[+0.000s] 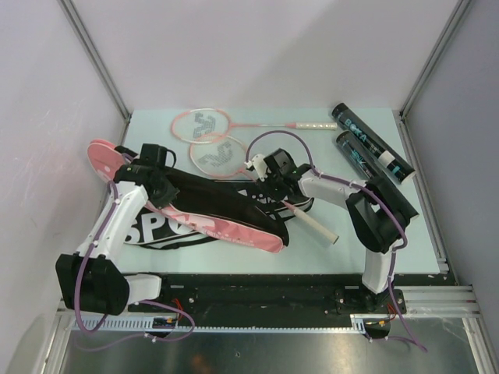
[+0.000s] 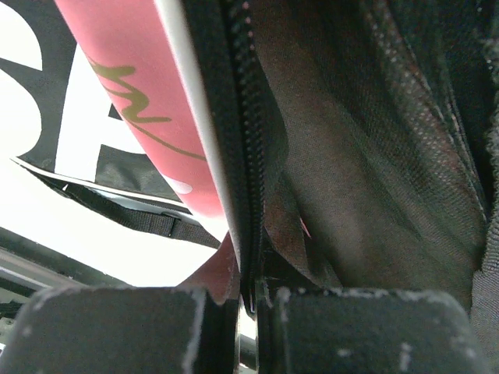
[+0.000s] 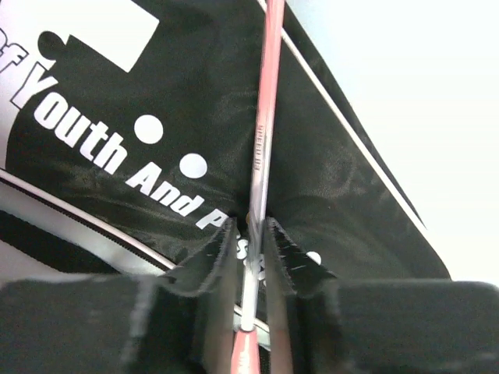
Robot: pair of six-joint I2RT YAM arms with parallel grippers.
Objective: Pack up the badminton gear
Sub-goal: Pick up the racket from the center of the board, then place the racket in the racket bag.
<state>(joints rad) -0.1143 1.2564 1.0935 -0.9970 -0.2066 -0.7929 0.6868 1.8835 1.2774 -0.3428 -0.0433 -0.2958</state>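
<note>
Across the left and middle of the table point(image 1: 343, 253), toward the near edge: long black-and-pink fabric racket bag with white lettering point(image 1: 195, 224), pink end poking past the left edge. Left fingers point(image 2: 109, 327) clenched on the bag's zipper edge; dark mesh lining and pink outer panel visible on either side of the zip in the left wrist view. Right fingers point(image 3: 207, 269) clamped on the pink shaft of a thin pink-and-white racket with a pale handle point(image 1: 316, 224). Head of this racket near the table's centre, just beyond the bag; shaft over the bag's black right end; handle slanting toward the near right. Along the far edge: second thin pink-and-white racket with a pale handle point(image 1: 312, 125), flat on the table, its head just beside the held racket's head. In the far right corner: two long dark tubes with teal print point(image 1: 374, 144) point(image 1: 363, 156), side by side, touching or nearly so, angled toward the right edge, well apart from the bag.
</note>
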